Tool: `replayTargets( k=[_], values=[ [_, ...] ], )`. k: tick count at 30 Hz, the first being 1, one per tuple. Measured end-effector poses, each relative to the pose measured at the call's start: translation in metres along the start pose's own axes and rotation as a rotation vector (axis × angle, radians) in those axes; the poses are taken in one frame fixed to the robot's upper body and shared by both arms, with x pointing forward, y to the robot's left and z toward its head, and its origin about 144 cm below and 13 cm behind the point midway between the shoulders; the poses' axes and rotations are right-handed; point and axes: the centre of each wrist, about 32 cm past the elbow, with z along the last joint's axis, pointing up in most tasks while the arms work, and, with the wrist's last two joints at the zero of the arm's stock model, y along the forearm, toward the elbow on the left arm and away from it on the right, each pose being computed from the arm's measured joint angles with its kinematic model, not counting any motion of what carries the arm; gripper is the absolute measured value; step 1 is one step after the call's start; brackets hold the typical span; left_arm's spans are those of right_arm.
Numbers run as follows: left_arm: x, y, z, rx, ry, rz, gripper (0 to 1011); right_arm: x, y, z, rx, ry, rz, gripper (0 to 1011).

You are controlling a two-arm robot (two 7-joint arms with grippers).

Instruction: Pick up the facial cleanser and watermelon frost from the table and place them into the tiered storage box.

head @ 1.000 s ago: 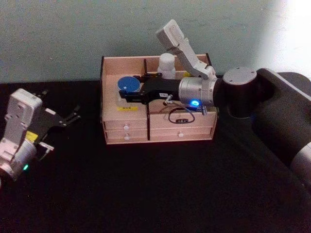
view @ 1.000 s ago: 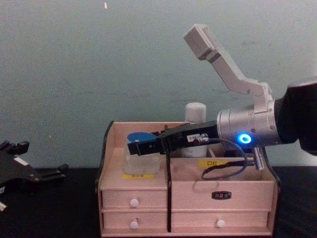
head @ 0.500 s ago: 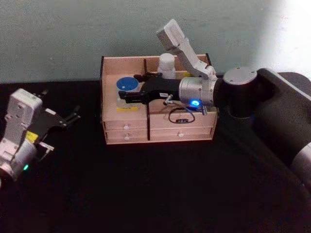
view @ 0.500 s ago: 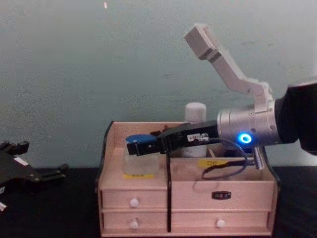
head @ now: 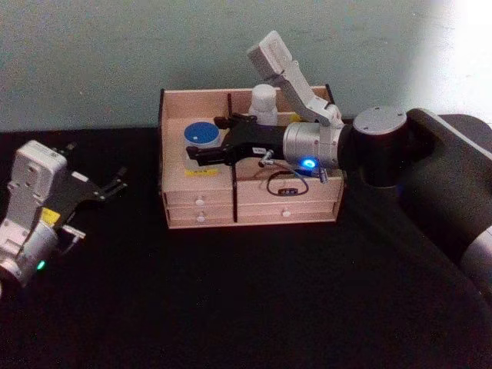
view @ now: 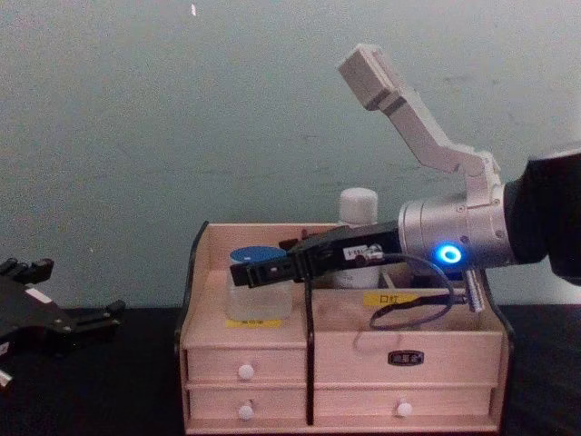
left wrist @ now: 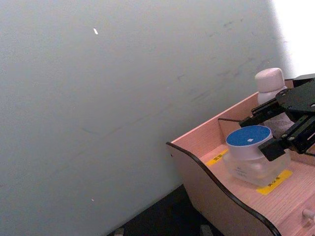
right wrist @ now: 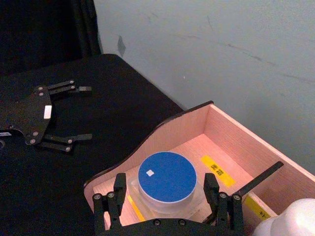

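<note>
The right gripper reaches into the light wooden tiered storage box, fingers spread either side of the short clear blue-lidded watermelon frost jar, apparently not clamping it. The jar rests in the left upper compartment, so retreat means backing straight along the arm's axis. The tall white facial cleanser bottle stands in the rear compartment; the left gripper, fingers apart, idles well left.

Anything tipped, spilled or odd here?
Nothing stands out. The blue-lidded jar sits upright in the wooden box, between the right gripper's open fingers; the white bottle stands upright behind.
</note>
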Motion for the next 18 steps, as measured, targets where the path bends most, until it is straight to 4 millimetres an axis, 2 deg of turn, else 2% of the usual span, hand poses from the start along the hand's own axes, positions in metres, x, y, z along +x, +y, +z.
replayTargets(
  k=[7, 18],
  values=[
    [0.000, 0.000, 0.000, 0.000, 0.000, 0.000, 1001, -0.001, -0.002, 0.001, 0.015, 0.004, 0.002, 1003],
    [0.000, 0.000, 0.000, 0.000, 0.000, 0.000, 1001, -0.006, -0.019, 0.013, 0.095, 0.000, 0.015, 1002]
  ],
)
